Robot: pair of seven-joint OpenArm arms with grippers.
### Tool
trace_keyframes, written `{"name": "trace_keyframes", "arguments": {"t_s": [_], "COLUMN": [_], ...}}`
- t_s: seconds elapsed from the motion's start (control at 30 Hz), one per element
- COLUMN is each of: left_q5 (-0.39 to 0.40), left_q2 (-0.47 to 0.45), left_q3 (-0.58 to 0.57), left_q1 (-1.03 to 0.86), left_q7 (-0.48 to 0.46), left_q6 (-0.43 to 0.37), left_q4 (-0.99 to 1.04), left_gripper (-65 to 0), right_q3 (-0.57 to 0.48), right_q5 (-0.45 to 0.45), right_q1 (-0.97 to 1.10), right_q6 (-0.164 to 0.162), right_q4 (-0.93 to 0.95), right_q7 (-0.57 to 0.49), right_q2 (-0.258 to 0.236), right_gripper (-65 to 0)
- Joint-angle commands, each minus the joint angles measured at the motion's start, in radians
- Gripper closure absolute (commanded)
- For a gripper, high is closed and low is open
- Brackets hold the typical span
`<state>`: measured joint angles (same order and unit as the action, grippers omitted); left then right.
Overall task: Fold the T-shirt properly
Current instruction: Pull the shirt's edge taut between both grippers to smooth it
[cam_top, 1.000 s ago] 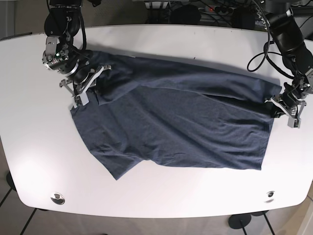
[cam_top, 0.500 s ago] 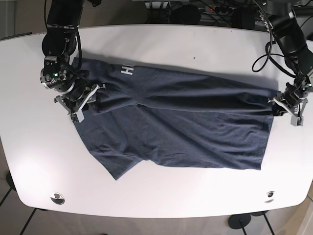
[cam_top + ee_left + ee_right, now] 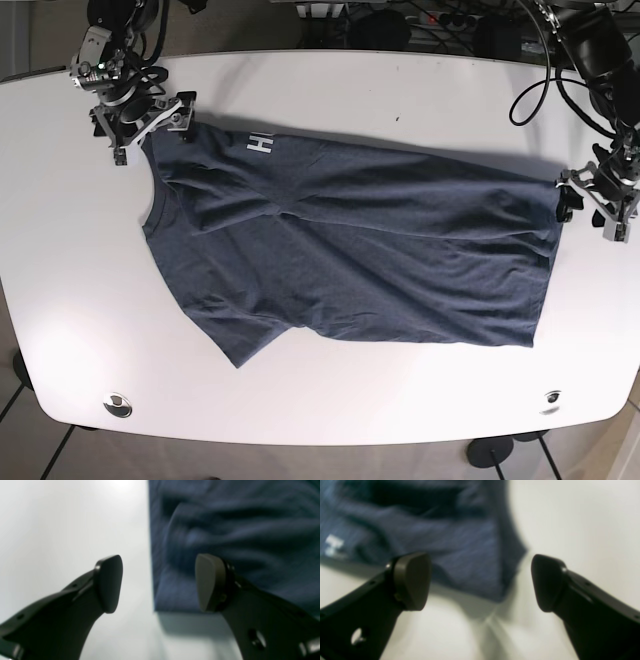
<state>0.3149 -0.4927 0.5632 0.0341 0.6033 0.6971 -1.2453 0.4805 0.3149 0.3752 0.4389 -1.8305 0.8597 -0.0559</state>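
So the navy T-shirt (image 3: 360, 250) is lying spread out across the middle of the white desk (image 3: 330, 400), running pretty much side to side in the base view. It's folded over on itself along the far edge, and there's a bit of white lettering (image 3: 259, 145) showing near the upper left corner of it. One sleeve (image 3: 235, 335) sticks out toward the near-left side. Plenty of wrinkles through the fabric, it's not lying smooth at all.

The right gripper (image 3: 140, 120) sits at the shirt's far-left corner in the base view. From its wrist camera the jaws are spread wide apart with nothing between them, and a corner of the shirt (image 3: 470, 555) lies on the desk just below the gap, with the white print (image 3: 332, 545) off to the left, blurry.

The left gripper (image 3: 592, 200) is over at the opposite end, right beside the shirt's edge. Its jaws are wide apart too and holding nothing. In the wrist view the straight hem edge of the shirt (image 3: 225, 530) runs down between the two pads, one pad (image 3: 108, 583) over bare desk and the other (image 3: 210, 582) over the cloth. Can't tell if that one actually touches the fabric.

Both wrist views are kinda soft and out of focus.
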Motion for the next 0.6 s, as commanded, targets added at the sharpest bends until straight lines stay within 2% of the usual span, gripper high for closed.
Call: {"name": "trace_keyframes", "arguments": {"t_s": [0.03, 0.1, 0.17, 0.23, 0.27, 0.33, 0.37, 0.4, 0.53, 0.57, 0.6], "left_q5": [0.023, 0.023, 0.023, 0.022, 0.022, 0.023, 0.026, 0.025, 0.023, 0.023, 0.026], "left_q2": [-0.027, -0.028, -0.028, -0.028, -0.028, -0.028, -0.027, -0.024, -0.022, -0.022, -0.022], "left_q3": [0.024, 0.034, 0.030, 0.025, -0.013, -0.048, -0.055, -0.058, -0.058, -0.058, -0.056], "left_q1": [0.025, 0.028, 0.030, 0.025, 0.023, -0.001, -0.023, -0.029, -0.036, -0.049, -0.066], "left_q7": [-0.032, -0.032, -0.033, -0.062, -0.073, -0.073, -0.075, -0.075, -0.072, -0.069, -0.069], "left_q6": [0.001, -0.012, -0.060, -0.064, -0.064, -0.064, -0.064, -0.064, -0.064, -0.064, -0.060], "left_q4": [0.034, 0.092, 0.124, 0.134, 0.135, 0.135, 0.134, 0.134, 0.135, 0.135, 0.128], "left_gripper": [-41.5, -41.5, -41.5, -41.5, -41.4, -40.4, -37.5, -30.3, -3.3, 0.0, 0.0], "right_q3": [0.008, 0.005, 0.007, 0.005, 0.005, 0.005, 0.005, 0.005, 0.007, 0.007, 0.007], "right_q5": [0.005, 0.005, 0.005, 0.005, 0.005, 0.005, 0.005, 0.005, 0.005, 0.005, 0.005], "right_q1": [-0.005, -0.008, -0.023, -0.025, -0.025, -0.025, -0.025, -0.025, -0.026, -0.026, -0.026], "right_q6": [0.004, 0.005, 0.005, 0.005, 0.005, 0.005, 0.005, 0.005, 0.005, 0.005, 0.005], "right_q4": [0.024, 0.071, 0.096, 0.102, 0.104, 0.104, 0.102, 0.099, 0.097, 0.097, 0.096], "right_q7": [-0.023, -0.024, -0.024, -0.024, -0.024, -0.024, -0.024, -0.024, -0.024, -0.024, -0.024], "right_q2": [-0.002, -0.002, -0.002, -0.002, -0.002, -0.002, -0.002, -0.002, -0.003, -0.005, -0.005], "right_gripper": [-57.2, -48.0, -36.8, -22.5, -14.1, -3.6, -1.7, -3.2, -2.2, -2.1, -2.1]}}
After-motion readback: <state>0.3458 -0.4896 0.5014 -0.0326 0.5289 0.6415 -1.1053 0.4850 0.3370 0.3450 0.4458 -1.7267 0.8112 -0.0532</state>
